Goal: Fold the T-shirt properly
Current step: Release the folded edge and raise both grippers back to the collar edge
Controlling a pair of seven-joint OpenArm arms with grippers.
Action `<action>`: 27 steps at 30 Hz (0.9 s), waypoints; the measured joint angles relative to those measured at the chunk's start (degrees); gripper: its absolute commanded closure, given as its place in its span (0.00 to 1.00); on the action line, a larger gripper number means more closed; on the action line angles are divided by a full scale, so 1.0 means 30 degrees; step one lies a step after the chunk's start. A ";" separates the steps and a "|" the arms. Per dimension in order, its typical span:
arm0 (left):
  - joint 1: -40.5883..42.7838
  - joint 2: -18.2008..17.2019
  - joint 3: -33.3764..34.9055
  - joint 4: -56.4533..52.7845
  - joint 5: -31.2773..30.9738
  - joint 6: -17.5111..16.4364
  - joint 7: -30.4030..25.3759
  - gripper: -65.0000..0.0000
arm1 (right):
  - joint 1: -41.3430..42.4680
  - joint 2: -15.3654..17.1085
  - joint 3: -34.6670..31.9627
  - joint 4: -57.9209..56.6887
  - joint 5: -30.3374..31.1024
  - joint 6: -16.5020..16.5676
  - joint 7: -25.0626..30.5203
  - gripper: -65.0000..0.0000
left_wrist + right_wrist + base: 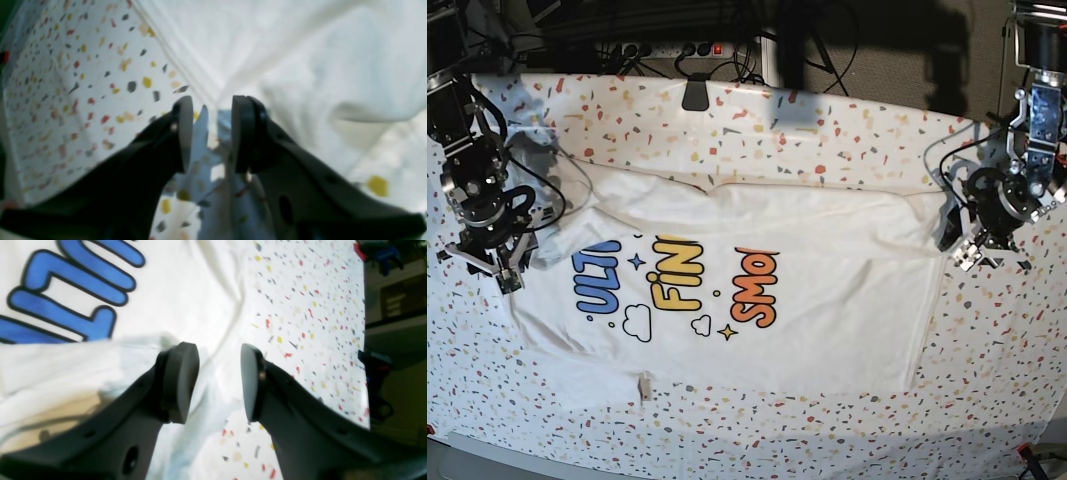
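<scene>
Both grippers, left gripper (pixel 208 133) and right gripper (pixel 218 381), were seen parted and holding nothing, with one T-shirt (pixel 757 300) spread just beyond their fingertips.

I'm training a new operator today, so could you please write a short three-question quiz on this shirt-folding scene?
1. True or false: the T-shirt has its upper part folded down, cutting off the printed words.
2. Which end effector has blue lettering in its wrist view? A) left end effector B) right end effector
3. Fill in: both end effectors are ____, with no cloth between their pads.

Key
1. True: the base view shows only the first letters of each word below the fold line.
2. B: its wrist view shows the blue print, and it sits at the shirt's edge over the tablecloth.
3. Open.
</scene>
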 measured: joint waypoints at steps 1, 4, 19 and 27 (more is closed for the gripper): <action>-0.0095 -0.0211 0.0000 0.0189 -0.0240 0.0087 0.0423 0.70 | -0.0051 0.0109 0.0000 0.0000 -0.0007 0.0007 -0.0036 0.61; 0.0080 -0.1056 -0.0015 0.1464 -0.1100 0.0087 0.1588 0.70 | -0.0248 0.0619 0.0000 0.0007 -0.0721 -0.0109 -0.0270 0.61; 0.4998 -0.1377 -0.0015 0.6127 0.0058 -0.0160 0.2616 0.70 | -0.5821 0.2011 -0.0007 0.4320 -0.2725 -0.1566 -0.1341 0.61; 0.6193 -0.0291 -0.0036 0.6113 0.3257 0.0481 0.0175 0.70 | -0.6331 0.1982 0.0000 0.4575 -0.2681 -0.1596 -0.3060 0.61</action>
